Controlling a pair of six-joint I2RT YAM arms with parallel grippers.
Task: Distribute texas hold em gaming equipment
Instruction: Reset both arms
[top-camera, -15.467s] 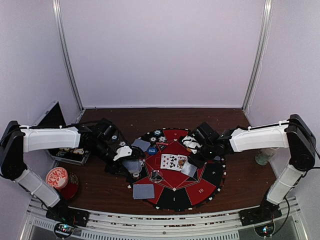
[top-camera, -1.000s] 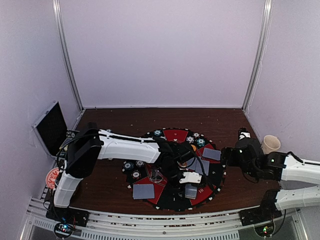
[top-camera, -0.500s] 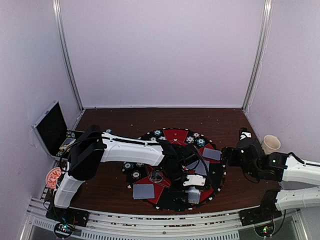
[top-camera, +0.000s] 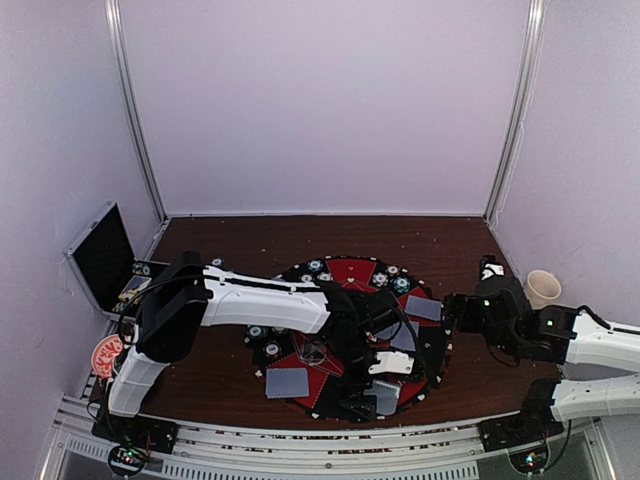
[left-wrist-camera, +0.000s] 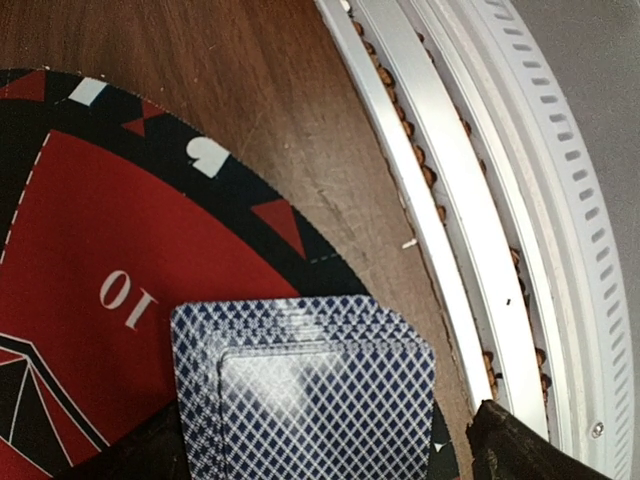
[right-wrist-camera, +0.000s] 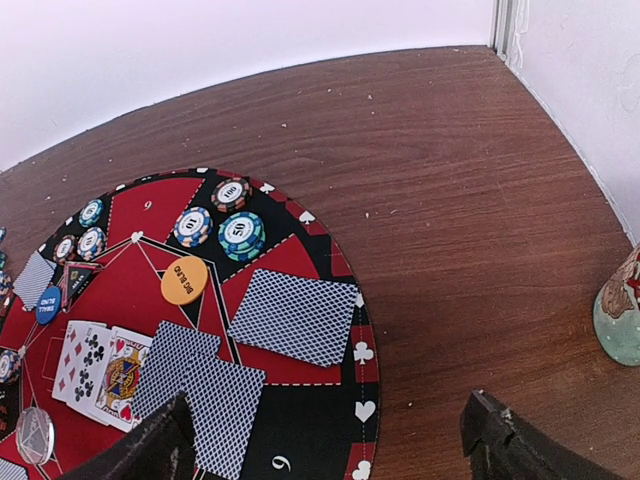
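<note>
My left gripper (top-camera: 381, 388) hangs over the near right part of the round mat (top-camera: 345, 400). In the left wrist view a stack of blue-backed playing cards (left-wrist-camera: 305, 390) lies on the mat between my left gripper's (left-wrist-camera: 325, 455) fingers. The jaws stand wide, with a gap beside the stack. My right gripper (top-camera: 455, 314) is open over the mat's right edge, nothing between its fingers (right-wrist-camera: 150, 450). Its view shows poker chips (right-wrist-camera: 241, 235), an orange button (right-wrist-camera: 184, 280), a blue button (right-wrist-camera: 47, 305), a face-down card (right-wrist-camera: 293, 316), two overlapping face-down cards (right-wrist-camera: 195, 385) and face-up cards (right-wrist-camera: 100, 365).
A pale cup (top-camera: 541, 288) stands on the table at the right. An open black case (top-camera: 103, 255) and a red-and-white patterned disc (top-camera: 105, 355) sit at the left. The white slotted rail (left-wrist-camera: 480, 200) runs along the table's near edge, close to the card stack.
My left gripper has carried the card stack toward the mat's near edge and opened; the stack now lies on the mat. The right arm has barely moved.
</note>
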